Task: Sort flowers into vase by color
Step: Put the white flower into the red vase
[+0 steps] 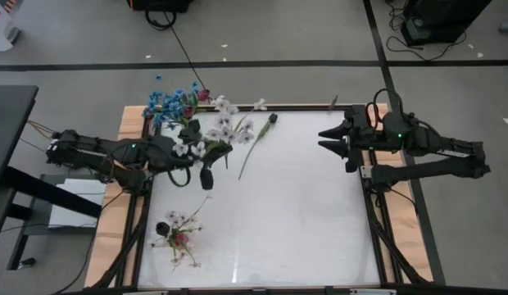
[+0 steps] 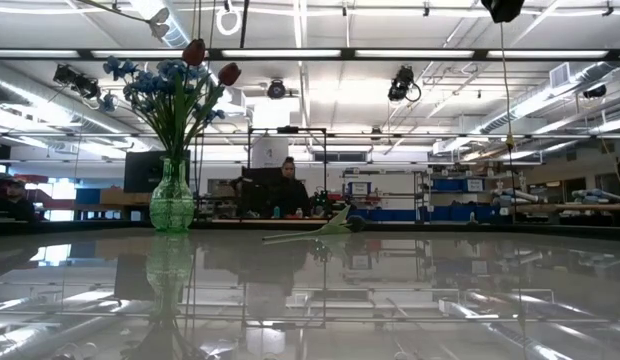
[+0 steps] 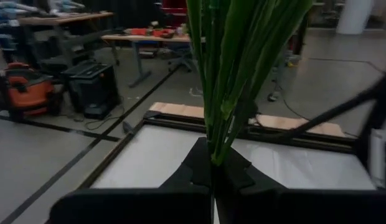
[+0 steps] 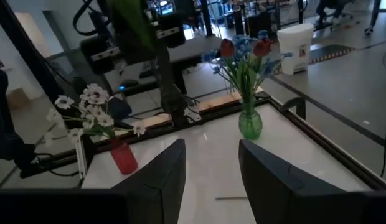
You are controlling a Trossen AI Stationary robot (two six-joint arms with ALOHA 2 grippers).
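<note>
My left gripper [image 1: 198, 154] [image 3: 213, 177] is raised over the table's far left part, shut on a bunch of green stems whose white blossoms [image 1: 225, 127] spread above it. A green glass vase [image 1: 165, 105] [image 2: 171, 205] [image 4: 249, 123] at the far left corner holds blue blossom clusters and red tulip buds. A red vase [image 1: 177, 236] [image 4: 123, 158] near the left edge holds small white blossoms. One dark-budded flower [image 1: 256, 141] [image 2: 320, 230] lies flat on the table. My right gripper [image 1: 329, 140] [image 4: 211, 165] hovers open at the far right, touching nothing. My left gripper pinches a bundle of several green stems [image 3: 216, 155] between its two fingers [image 3: 196, 168], near the stems' lower ends. The stems run on past the fingertips and fan out. The bunch is lifted clear of the table, blossoms at the free end.
Wooden rails [image 1: 131, 123] and dark bars frame the white table. The middle and near right of the tabletop [image 1: 303, 221] are bare. Beyond the table lies a workshop with benches; a person [image 2: 287, 190] sits far behind. A dark table [image 1: 8, 123] stands off the left edge.
</note>
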